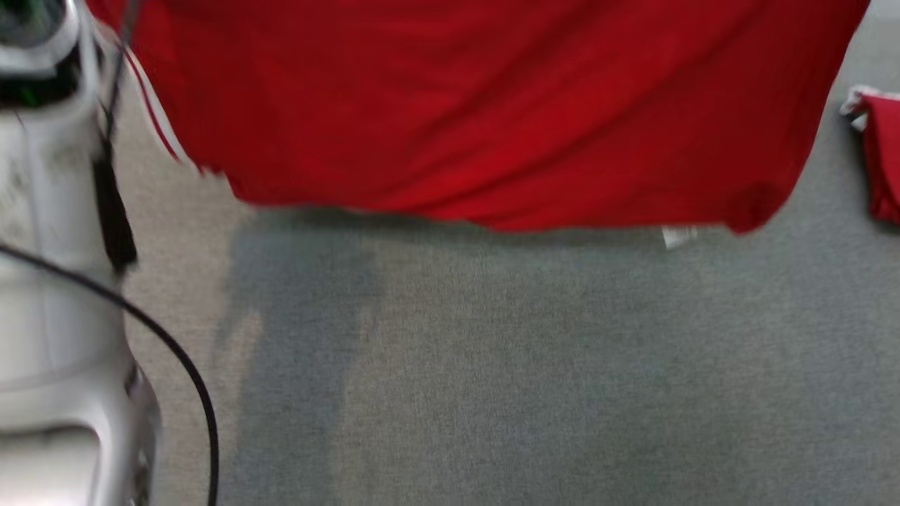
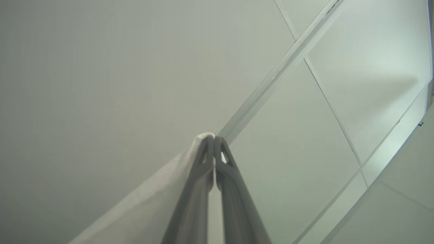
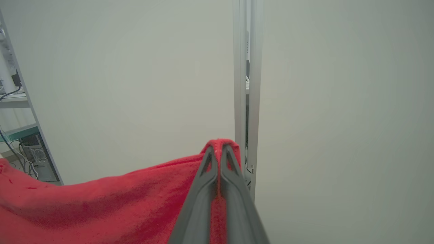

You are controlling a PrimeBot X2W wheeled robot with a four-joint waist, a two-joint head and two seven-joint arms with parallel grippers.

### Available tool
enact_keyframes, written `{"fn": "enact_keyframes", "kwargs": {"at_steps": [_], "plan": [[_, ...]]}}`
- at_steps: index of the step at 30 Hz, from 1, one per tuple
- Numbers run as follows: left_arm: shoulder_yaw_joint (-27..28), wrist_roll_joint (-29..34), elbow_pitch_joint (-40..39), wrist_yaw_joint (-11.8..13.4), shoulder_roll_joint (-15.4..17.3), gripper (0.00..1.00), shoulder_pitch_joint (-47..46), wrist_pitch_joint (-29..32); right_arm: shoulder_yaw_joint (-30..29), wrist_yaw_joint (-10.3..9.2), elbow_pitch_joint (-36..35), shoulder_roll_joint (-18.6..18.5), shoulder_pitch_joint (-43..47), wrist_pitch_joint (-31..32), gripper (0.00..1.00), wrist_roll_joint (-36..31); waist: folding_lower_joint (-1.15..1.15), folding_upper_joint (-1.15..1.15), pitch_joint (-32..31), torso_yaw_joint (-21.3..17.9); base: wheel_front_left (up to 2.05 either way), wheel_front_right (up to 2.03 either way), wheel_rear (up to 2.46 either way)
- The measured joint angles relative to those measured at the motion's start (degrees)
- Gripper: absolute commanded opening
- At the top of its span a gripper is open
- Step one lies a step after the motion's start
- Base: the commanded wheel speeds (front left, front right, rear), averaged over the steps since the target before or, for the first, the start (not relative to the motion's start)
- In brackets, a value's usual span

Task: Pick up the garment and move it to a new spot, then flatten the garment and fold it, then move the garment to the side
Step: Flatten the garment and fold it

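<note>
A red garment [image 1: 492,112] with white trim hangs spread out across the top of the head view, its lower hem lifted off the grey carpet. In the right wrist view my right gripper [image 3: 218,149] is shut on a red edge of the garment [image 3: 101,206], which drapes away to the left. In the left wrist view my left gripper [image 2: 213,140] is shut on a pale white edge of the garment [image 2: 162,193], pointing up at a pale panelled wall.
Grey carpet [image 1: 492,365] lies below the hanging cloth. Another red piece of cloth [image 1: 882,154] lies at the right edge. My pale left forearm [image 1: 56,281] with a black cable stands at the left. A metal post [image 3: 247,84] and shelving [image 3: 20,135] show beyond the right gripper.
</note>
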Motion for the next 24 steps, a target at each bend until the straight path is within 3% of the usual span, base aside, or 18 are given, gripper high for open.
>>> {"fn": "enact_keyframes", "kwargs": {"at_steps": [5,11,14,17,20,24], "plan": [[0.0,1.8,13.2,-2.7,-0.2,0.00,-20.1,-5.5,3.4,-0.01,11.1,-0.3,-18.9,-6.7,0.00,-0.6,0.00,0.00,8.3,-0.4,0.00,0.00,0.00],[1.2,2.8,27.0,-9.9,-1.3,0.00,-36.2,-19.9,5.7,-0.01,24.6,2.0,-33.5,-23.1,0.00,-3.8,0.00,0.00,16.3,-0.6,0.00,0.00,0.00],[1.8,2.3,31.3,-15.2,-1.5,0.00,-39.9,-25.4,6.9,0.00,28.6,2.7,-36.0,-31.4,0.00,-3.7,0.00,0.00,18.5,-0.6,0.00,0.00,0.00],[1.3,3.1,33.9,-19.8,-1.7,0.00,-42.2,-27.9,7.7,0.00,30.7,2.8,-36.9,-33.9,0.00,-2.3,0.00,0.00,19.7,-0.4,0.00,0.00,0.00],[1.4,3.2,36.6,-22.0,-2.1,0.00,-42.0,-28.7,10.0,0.00,32.3,2.5,-34.8,-34.2,0.00,0.2,0.00,0.00,20.6,0.3,0.00,0.00,0.00],[-1.0,4.5,41.0,-23.3,-2.2,0.00,-38.0,-28.9,13.4,0.00,35.6,1.7,-28.7,-34.4,0.00,4.8,0.00,0.00,21.6,1.9,0.00,0.00,0.00]]}}
